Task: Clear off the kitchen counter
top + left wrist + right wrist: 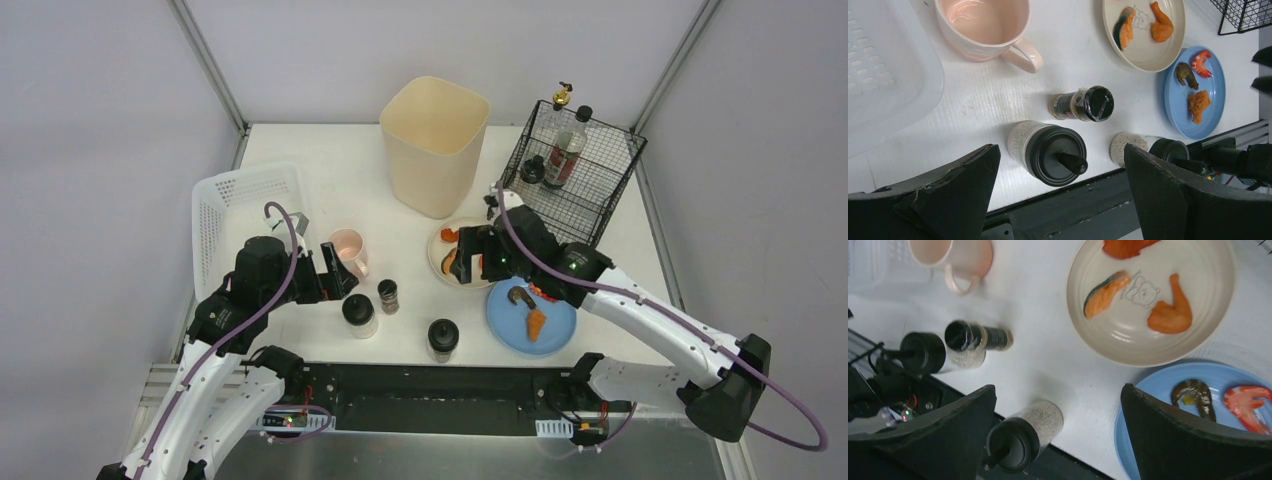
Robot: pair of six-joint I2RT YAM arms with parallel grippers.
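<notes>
The kitchen counter (330,170) spreads beneath both arms. The left gripper (1060,150) hangs wide open and empty above a black-lidded grinder (1050,165). The pink mug (968,49) beyond it is cropped at the frame's top. The right gripper (1058,389), equally spread and empty, hovers beside the cream plate (1128,335). One of its fingers hides part of the blue plate (1155,387).

On the counter (330,170), with twelve o'clock away from the arms, a bin (433,140) stands at twelve, a wire rack (600,190) holding bottles (565,150) at two, and a basket (225,215) at nine. A mug (348,248) sits near the middle. A small jar (388,296) is at the mug's four, with the left shaker (360,315) at the jar's eight and the right shaker (442,339) at its four. The far plate (1148,60) is at the mug's three. The near plate (1178,107) sits just beside the far plate, at its four. Food (1170,315) lies on both.
</notes>
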